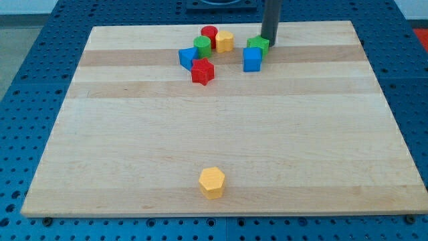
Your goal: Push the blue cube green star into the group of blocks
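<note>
A blue cube [252,59] stands near the view's top, right of centre, with a green star [257,45] touching it just behind. My tip [269,44] is at the green star's right side, touching or nearly touching it. To their left lies a group of blocks: a red cylinder [209,33], a yellow block [225,41], a green cylinder [202,46], a blue block [187,57] and a red star [202,71]. A gap separates the blue cube from this group.
A yellow hexagon block [212,183] sits alone near the view's bottom centre. The wooden board [134,134] rests on a blue perforated table [27,80].
</note>
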